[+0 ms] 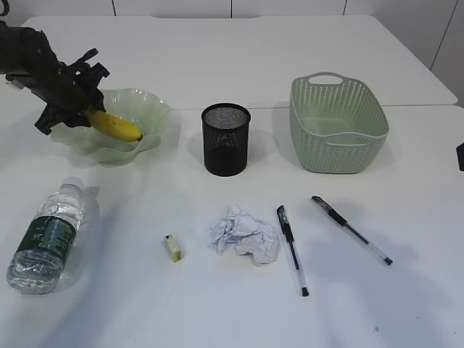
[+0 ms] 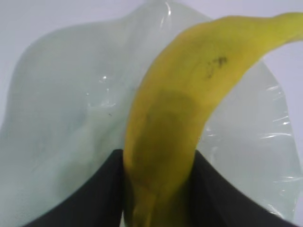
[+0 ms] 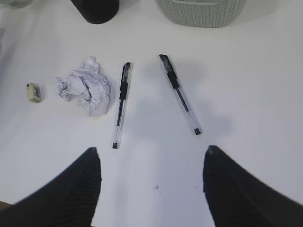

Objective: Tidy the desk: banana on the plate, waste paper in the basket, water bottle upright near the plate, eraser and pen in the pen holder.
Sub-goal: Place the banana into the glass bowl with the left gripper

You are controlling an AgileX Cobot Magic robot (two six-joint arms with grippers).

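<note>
While the banana hangs over the plate: this is the first job of the tidy-up, and by my read it is nearly done.
Left gripper (image 1: 88, 109): clamped on the banana (image 1: 116, 126), fruit angled down into the pale green wavy-edged plate (image 1: 156, 109) at the table's far left.
Right gripper (image 3: 151, 156): spread wide, holding nothing, hovering over bare table just short of the two pens.
Step in hand: placing the banana; whether it already touches the glass I cannot tell.
Next move, as I judge it: lower a touch, let go, lift clear without dragging the fruit out.
Still waiting: water bottle (image 1: 45, 238) lying on its side front left; eraser (image 1: 172, 248), crumpled paper (image 1: 245, 233), left pen (image 1: 291, 249) and right pen (image 1: 351, 229) in a loose row; mesh pen holder (image 1: 225, 138) and basket (image 1: 338, 123) behind them.
Left wrist view only: both dark fingers (image 2: 90, 198) pressed against the banana's sides, plate right beneath.
Right wrist view only: the open jaws, which the exterior view does not show.
</note>
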